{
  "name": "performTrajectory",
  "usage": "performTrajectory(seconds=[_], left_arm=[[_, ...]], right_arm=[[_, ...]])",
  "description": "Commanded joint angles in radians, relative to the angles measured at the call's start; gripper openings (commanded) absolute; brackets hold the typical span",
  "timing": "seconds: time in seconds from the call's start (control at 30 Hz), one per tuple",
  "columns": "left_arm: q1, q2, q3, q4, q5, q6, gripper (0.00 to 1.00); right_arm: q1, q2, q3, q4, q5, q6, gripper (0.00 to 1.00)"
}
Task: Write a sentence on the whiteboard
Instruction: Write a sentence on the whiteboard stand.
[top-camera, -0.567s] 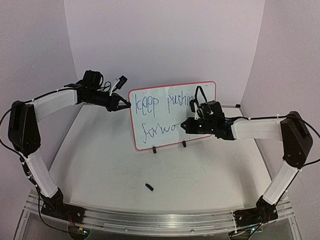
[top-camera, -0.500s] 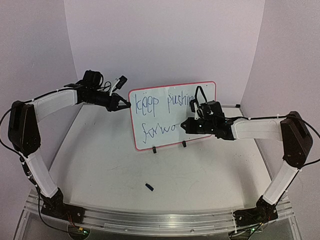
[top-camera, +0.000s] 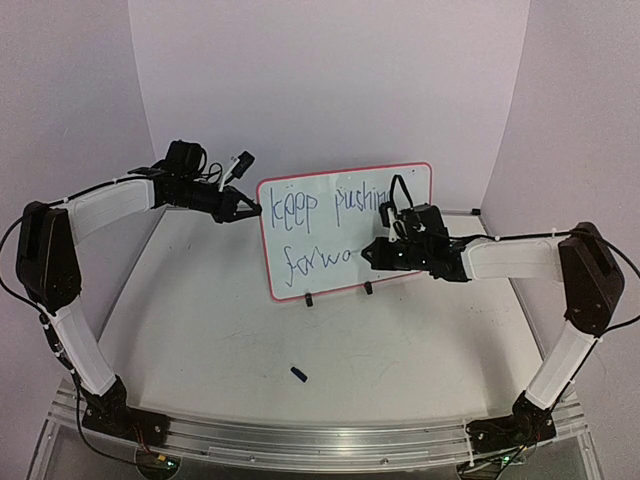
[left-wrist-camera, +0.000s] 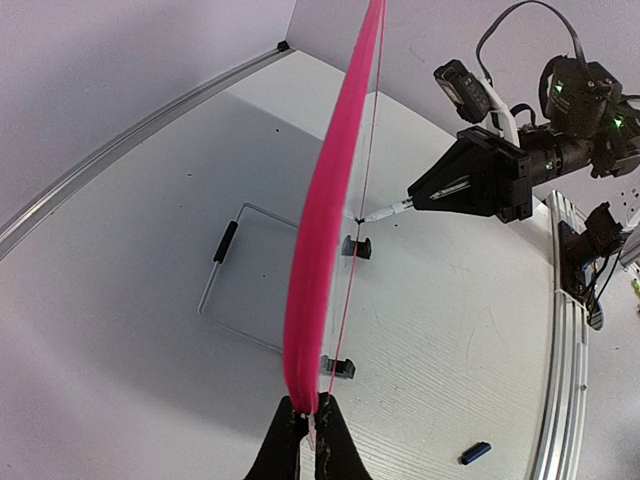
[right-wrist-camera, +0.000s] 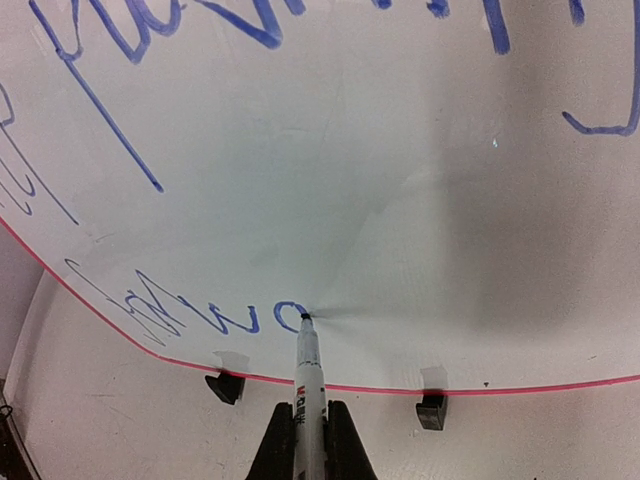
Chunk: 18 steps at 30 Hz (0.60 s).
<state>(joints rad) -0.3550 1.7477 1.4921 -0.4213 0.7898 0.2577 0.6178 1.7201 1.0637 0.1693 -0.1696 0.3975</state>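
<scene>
Whiteboard (top-camera: 322, 233) stands upright on two black clip feet (right-wrist-camera: 431, 410) toward the back of the white table (top-camera: 220, 330), with its face towards the arms. The left gripper (left-wrist-camera: 310, 432) is pinched narrow on the board's pink rim at its left edge, steadying it. The right gripper (right-wrist-camera: 308, 440) is closed around a marker (right-wrist-camera: 306, 372), whose tip touches the board low down, just right of the last blue letter.

The sentence (top-camera: 315, 203) is partly done. The top line reads "keep pushin", its end hidden behind the right arm, and the lower line reads roughly "forwo". That last round letter may be an unfinished "a".

The step in hand looks like writing the second word. The next move probably calls for closing that letter and then carrying the strokes rightward along the board's lower part. Pressure should be light enough that the braced board does not tip back.

The tabletop is matte with faint scuffs. A small dark cap-like piece (top-camera: 298, 373) lies well in front of the board. Plain pale lilac walls (top-camera: 330, 80) rise behind the board.
</scene>
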Motion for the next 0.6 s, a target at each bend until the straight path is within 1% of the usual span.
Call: performTrajectory(seconds=[0.0, 0.3, 0.57], left_arm=[[-0.022, 0.005, 0.010, -0.083, -0.010, 0.019, 0.00], [-0.022, 0.004, 0.011, -0.083, -0.011, 0.020, 0.00], [-0.022, 0.001, 0.010, -0.082, -0.012, 0.020, 0.00]], right_arm=[[-0.006, 0.029, -0.005, 0.019, 0.045, 0.006, 0.00], [-0.007, 0.049, 0.005, 0.000, 0.057, 0.006, 0.00], [-0.007, 0.026, -0.001, -0.001, 0.081, 0.003, 0.00]])
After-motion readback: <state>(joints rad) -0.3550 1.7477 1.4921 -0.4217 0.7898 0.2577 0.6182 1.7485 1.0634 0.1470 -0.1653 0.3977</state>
